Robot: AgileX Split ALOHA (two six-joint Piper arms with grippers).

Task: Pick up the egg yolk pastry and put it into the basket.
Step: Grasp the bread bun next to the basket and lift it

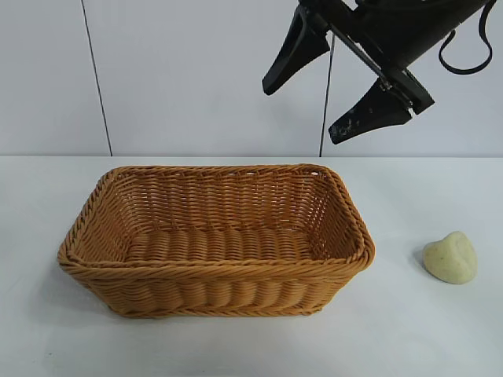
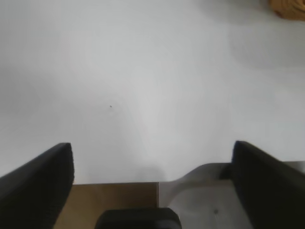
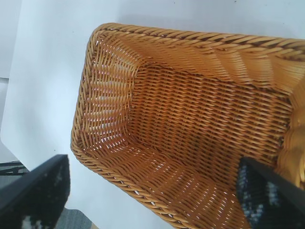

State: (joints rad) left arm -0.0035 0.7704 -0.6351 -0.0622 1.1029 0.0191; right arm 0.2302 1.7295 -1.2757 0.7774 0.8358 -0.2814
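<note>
The egg yolk pastry, a small pale yellow-green lump, lies on the white table to the right of the basket. The orange-brown wicker basket stands in the middle of the table and holds nothing; it fills the right wrist view. My right gripper hangs open and empty high above the basket's right end, well above and to the left of the pastry. My left gripper is open and empty over bare table; it does not show in the exterior view.
The white table runs to a pale wall behind. In the left wrist view a corner of the basket shows far off, and the table's edge with a brown surface beyond it lies near the fingers.
</note>
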